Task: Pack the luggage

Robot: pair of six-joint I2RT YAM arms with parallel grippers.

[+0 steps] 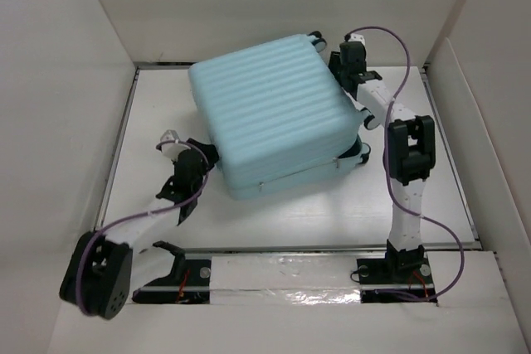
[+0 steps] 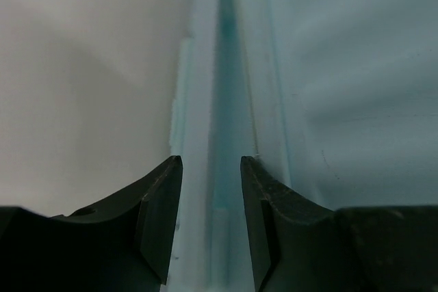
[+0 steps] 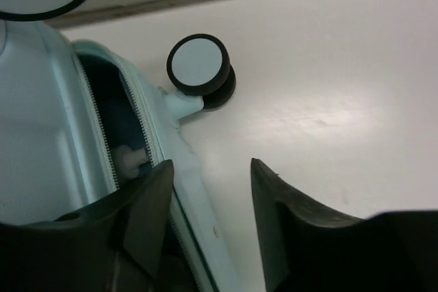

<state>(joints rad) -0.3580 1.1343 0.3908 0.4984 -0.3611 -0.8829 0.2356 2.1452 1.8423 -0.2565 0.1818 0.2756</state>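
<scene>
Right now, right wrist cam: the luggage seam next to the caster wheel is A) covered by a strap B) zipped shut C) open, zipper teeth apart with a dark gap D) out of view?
C: in the right wrist view the two rows of zipper teeth on the luggage stand apart beside the caster wheel, with a dark gap between them.

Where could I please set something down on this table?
The widest bare table lies on the suitcase's near side; narrower strips run along both side walls. It is crowded where the left hand and right hand meet the suitcase's corners.
</scene>
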